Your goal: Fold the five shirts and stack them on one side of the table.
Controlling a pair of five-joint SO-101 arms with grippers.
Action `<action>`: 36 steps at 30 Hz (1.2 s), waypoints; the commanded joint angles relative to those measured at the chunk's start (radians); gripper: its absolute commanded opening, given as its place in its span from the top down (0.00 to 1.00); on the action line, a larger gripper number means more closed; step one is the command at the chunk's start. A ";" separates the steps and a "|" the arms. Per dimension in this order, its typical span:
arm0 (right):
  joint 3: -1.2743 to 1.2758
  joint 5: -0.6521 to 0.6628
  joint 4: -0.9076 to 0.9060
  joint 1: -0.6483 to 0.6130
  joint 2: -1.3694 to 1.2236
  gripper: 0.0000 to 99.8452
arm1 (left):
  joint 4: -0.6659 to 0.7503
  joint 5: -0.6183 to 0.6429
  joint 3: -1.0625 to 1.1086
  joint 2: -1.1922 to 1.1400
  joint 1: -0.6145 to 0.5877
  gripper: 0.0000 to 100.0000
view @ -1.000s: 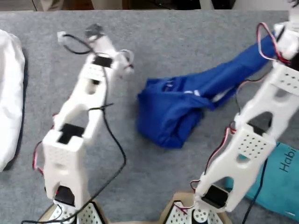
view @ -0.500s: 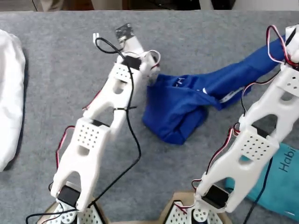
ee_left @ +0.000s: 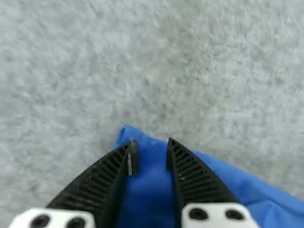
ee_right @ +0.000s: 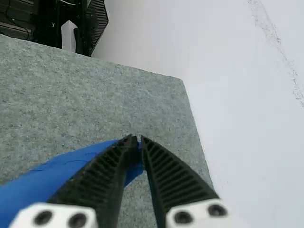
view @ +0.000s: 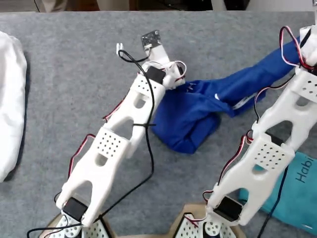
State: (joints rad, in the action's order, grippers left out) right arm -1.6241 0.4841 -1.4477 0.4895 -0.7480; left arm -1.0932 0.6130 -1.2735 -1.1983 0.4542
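The blue shirt (view: 198, 116) lies stretched on a diagonal across the grey counter (view: 64, 74). Its long axis runs from a bunched heap near the middle out towards the far right corner. The right gripper (ee_right: 137, 140) is clenched on the far end, with blue fabric pinched between its black fingers just beside the counter's edge. Over at the heap, the left gripper (ee_left: 151, 147) sits at the shirt's far-left corner. It is released, with its fingers parted and blue cloth showing between them. There is small white print on the shirt's upper fold, too small to read. A white garment (view: 10, 99) lies at the left edge. A teal garment (view: 297, 193) with black lettering, cut off by the picture's edge, sits near right under the arm.
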 commanded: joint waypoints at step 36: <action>-0.044 0.032 0.006 -0.042 0.027 1.00 | -0.017 -0.058 0.031 0.022 0.011 0.98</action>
State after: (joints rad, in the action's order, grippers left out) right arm -1.6241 0.5086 -1.4477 0.4741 -0.7480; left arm -1.1178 0.5623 -1.2290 -1.1983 0.4634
